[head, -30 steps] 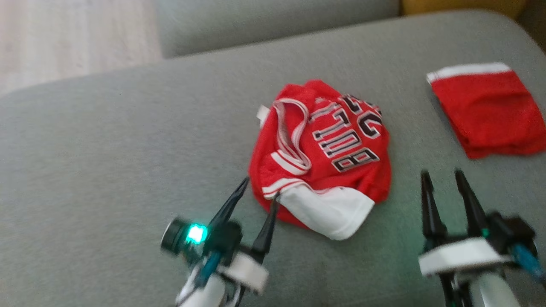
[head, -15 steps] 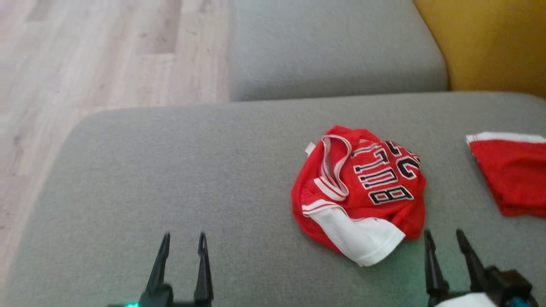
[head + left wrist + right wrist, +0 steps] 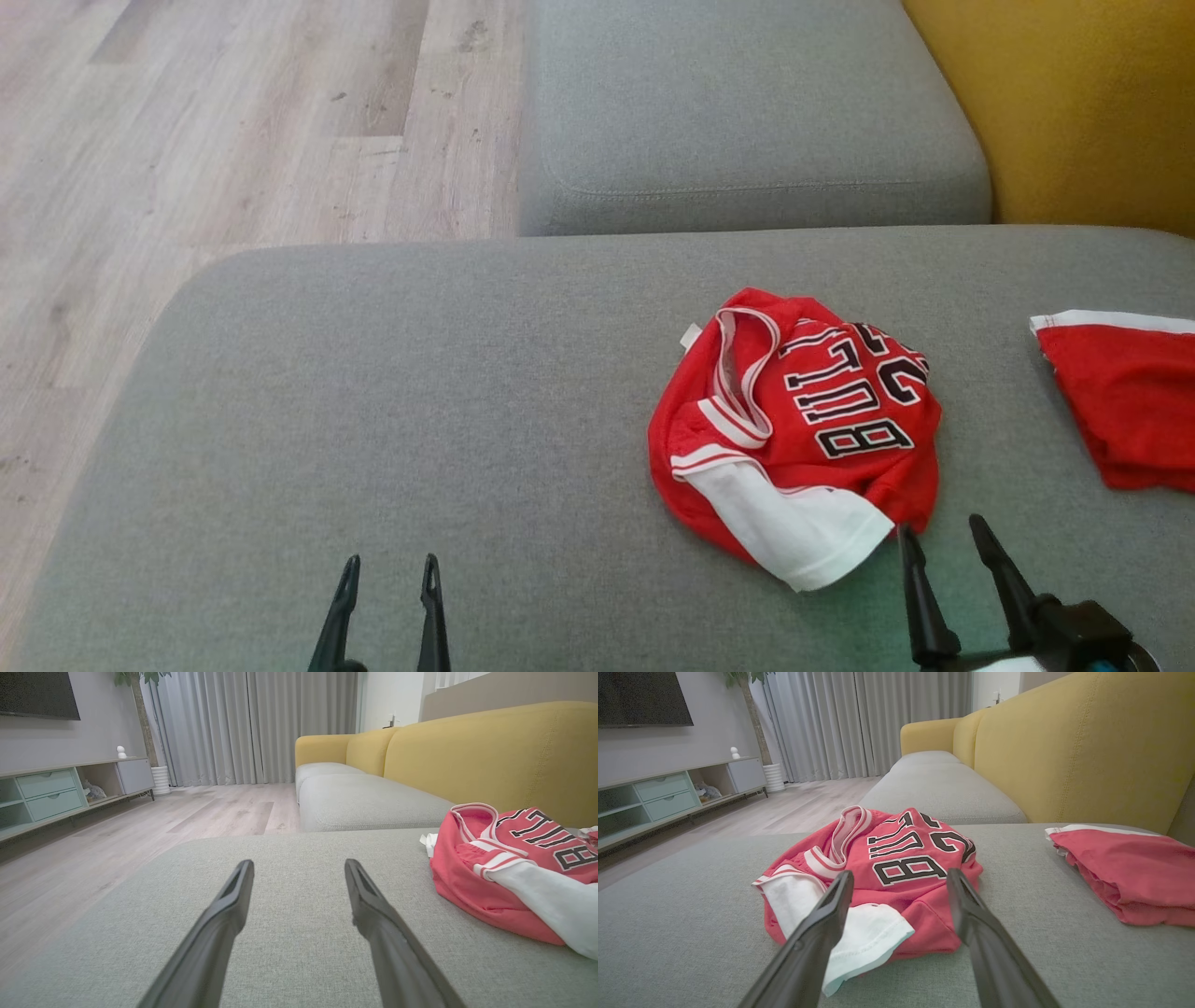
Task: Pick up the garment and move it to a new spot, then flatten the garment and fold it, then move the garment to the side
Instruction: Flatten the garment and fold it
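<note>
The garment [image 3: 798, 429] is a red jersey with black-and-white lettering and a white panel, lying crumpled on the grey cushion [image 3: 420, 411]. It also appears at the right of the left wrist view [image 3: 509, 868] and straight ahead in the right wrist view [image 3: 887, 868]. My right gripper [image 3: 943, 537] stands open just short of the jersey's near right edge, apart from it, with nothing between its fingers. Far to the jersey's left, near the cushion's front edge, my left gripper [image 3: 387, 565] is open and empty.
A second red garment [image 3: 1125, 401] with a white band lies folded at the cushion's right side. Another grey seat cushion [image 3: 747, 121] sits beyond, with a yellow sofa back [image 3: 1074, 103] to the right. Wooden floor [image 3: 187, 140] lies past the cushion's left edge.
The head camera has swung up and left, so the whole picture shifted. My left gripper, whose fingertip touched the jersey's near left edge, has drawn back and away to the left; both stay open.
</note>
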Controlling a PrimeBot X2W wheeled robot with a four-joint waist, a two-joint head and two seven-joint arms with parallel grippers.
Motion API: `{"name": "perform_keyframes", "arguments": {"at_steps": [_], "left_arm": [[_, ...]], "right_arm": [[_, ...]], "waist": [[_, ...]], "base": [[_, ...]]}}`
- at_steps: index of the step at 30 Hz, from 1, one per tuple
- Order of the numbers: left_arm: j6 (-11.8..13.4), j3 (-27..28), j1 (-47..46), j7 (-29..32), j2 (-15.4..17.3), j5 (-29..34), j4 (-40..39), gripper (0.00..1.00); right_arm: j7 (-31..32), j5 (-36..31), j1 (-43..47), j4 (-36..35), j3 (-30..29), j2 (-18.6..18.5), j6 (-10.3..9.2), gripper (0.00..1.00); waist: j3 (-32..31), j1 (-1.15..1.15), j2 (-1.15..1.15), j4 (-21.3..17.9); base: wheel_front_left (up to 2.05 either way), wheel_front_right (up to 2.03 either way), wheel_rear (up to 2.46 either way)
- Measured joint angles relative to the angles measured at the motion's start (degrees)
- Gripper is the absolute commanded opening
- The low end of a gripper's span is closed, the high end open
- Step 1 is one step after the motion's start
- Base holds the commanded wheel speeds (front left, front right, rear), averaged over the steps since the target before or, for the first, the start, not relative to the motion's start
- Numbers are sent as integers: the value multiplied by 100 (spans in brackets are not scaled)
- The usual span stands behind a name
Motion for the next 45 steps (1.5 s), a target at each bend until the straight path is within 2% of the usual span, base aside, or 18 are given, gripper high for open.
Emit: {"name": "perform_keyframes", "arguments": {"at_steps": [10, 15, 23, 27, 30, 37, 45], "left_arm": [[-4, -44, -8, 0, -1, 26, 120, 100], [-85, -390, -146, 0, 1, -167, 446, 100], [-343, -1582, -1429, 0, -7, -973, 1188, 100], [-499, -2203, -2044, 0, -11, -1748, 1552, 100], [-497, -2627, -2523, 0, -20, -2520, 1782, 100], [-397, -2893, -3061, 0, -23, -3485, 2129, 100], [-333, -2862, -3266, 0, -26, -3738, 2406, 100]], "right_arm": [[0, 1, 16, -12, 43, 0, 0, 100], [0, 1, 14, -12, 53, 0, 0, 100], [0, -48, -230, -30, 203, -18, 0, 100], [0, -51, -398, -66, 319, -65, 0, 100], [0, -49, -463, -69, 334, -192, 0, 100], [0, -48, -723, -83, 477, -198, 0, 100], [0, -48, -814, -112, 487, -194, 0, 100]], "waist": [[57, 0, 0, -30], [156, 0, 0, -98], [520, 1, 0, -453], [736, 1, 0, -741], [955, 1, 0, -1038], [1262, 1, 0, -1539], [1494, 0, 0, -1794]], "base": [[0, 0, 0], [0, 0, 0], [0, 0, 0], [0, 0, 0], [0, 0, 0], [0, 0, 0], [0, 0, 0]]}}
